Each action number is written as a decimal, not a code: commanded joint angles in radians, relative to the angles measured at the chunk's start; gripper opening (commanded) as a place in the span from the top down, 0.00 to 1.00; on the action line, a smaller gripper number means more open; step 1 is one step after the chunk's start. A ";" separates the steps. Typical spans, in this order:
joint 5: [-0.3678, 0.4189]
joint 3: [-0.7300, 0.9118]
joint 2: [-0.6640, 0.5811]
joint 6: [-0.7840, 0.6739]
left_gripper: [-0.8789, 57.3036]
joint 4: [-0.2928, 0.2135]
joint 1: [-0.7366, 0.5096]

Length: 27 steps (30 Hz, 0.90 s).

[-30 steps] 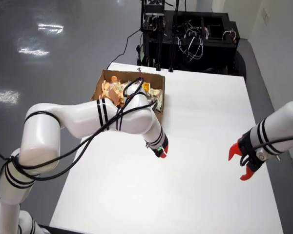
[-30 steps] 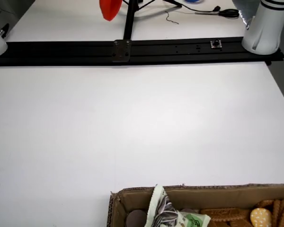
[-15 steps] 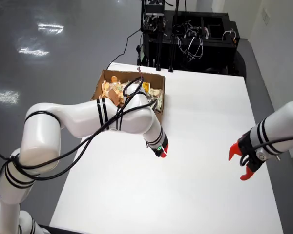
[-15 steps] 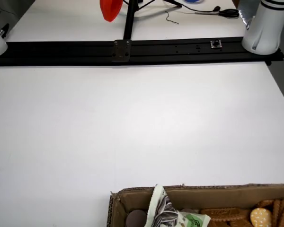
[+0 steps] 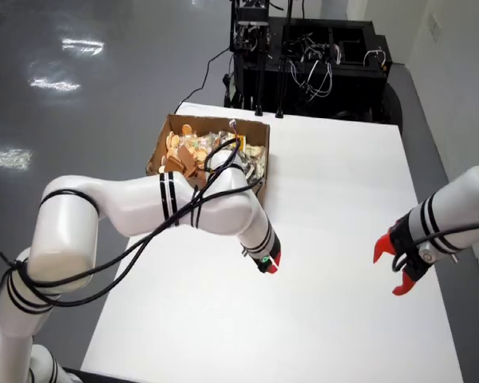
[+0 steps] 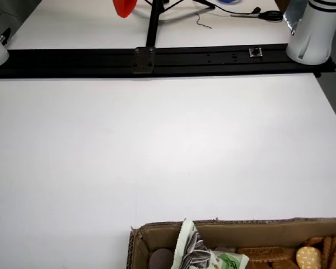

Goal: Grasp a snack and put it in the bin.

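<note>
From the overhead view I count two white arms over one white surface (image 5: 327, 239). Nearest me, the working arm bends across from the left, its red-tipped hand (image 5: 269, 262) pointing down just above the bare surface; from here I cannot tell whether its fingers are parted, and I see nothing in it. At the right edge the second arm's red hand (image 5: 397, 267) hangs with fingers spread. Farther back sits one cardboard box (image 5: 255, 150) at the surface's left far corner, heaped with snacks (image 5: 184, 150): round orange biscuits and wrapped packets, too jumbled to count. Beyond it stands one black equipment rack (image 5: 319, 56).
</note>
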 commanded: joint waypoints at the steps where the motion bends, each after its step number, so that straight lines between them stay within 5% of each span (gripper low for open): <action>1: 0.000 0.000 0.000 0.000 0.96 -0.001 -0.004; 27: -0.001 0.000 0.000 0.000 0.96 0.001 0.054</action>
